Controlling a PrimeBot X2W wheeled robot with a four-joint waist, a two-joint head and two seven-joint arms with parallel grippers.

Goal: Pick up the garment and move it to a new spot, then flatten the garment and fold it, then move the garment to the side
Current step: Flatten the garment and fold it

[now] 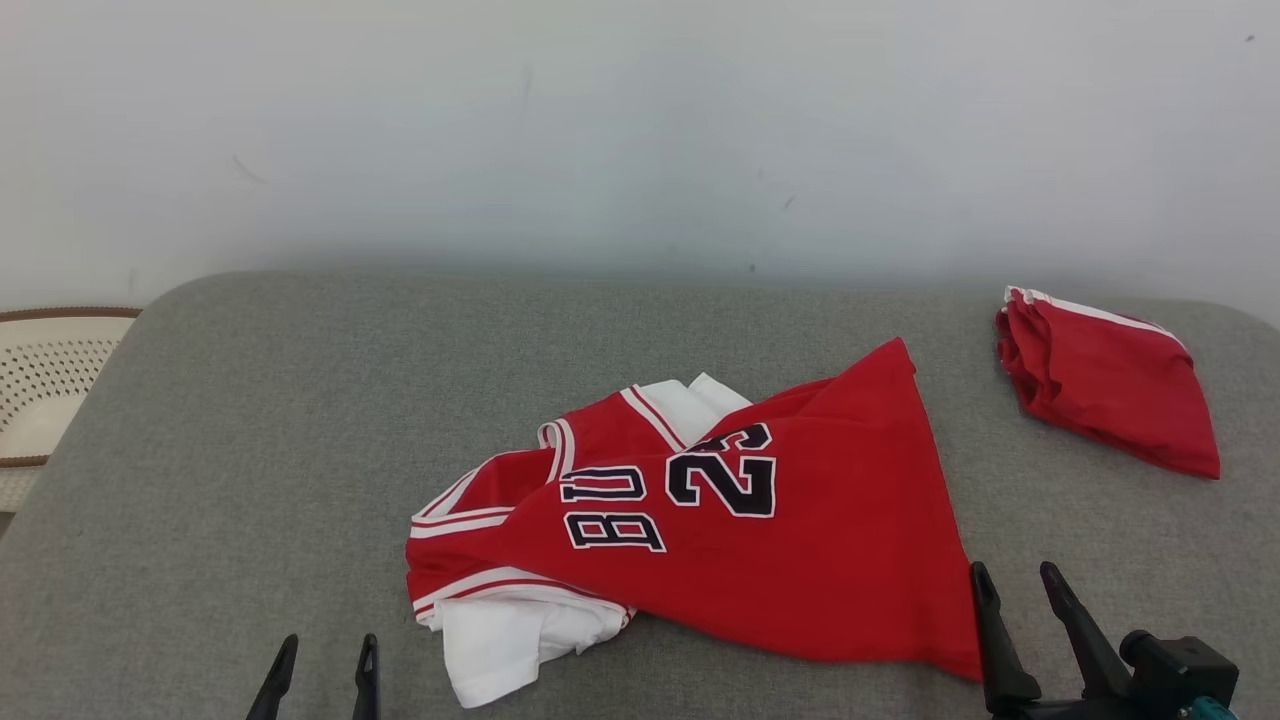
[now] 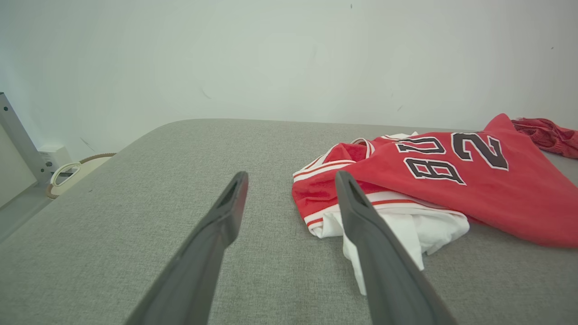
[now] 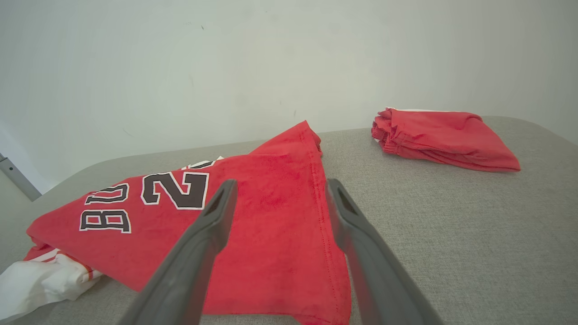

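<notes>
The garment [image 1: 760,540] is a red jersey with white sleeves and black "23" lettering, lying crumpled in the middle of the grey padded table [image 1: 250,420]. In the left wrist view the garment [image 2: 451,180] lies to the right of my open left gripper [image 2: 291,180]. My left gripper [image 1: 325,650] hovers at the lower left, empty, a short way from the white sleeve. My right gripper [image 1: 1015,580] stands open at the lower right, beside the jersey's hem corner. In the right wrist view the garment [image 3: 271,216] spreads under and between the open fingers of my right gripper [image 3: 277,187].
A second red garment [image 1: 1105,385], folded, lies at the table's far right; it is also in the right wrist view [image 3: 445,137]. A pale perforated basket [image 1: 45,380] sits off the table's left edge. A white wall stands behind.
</notes>
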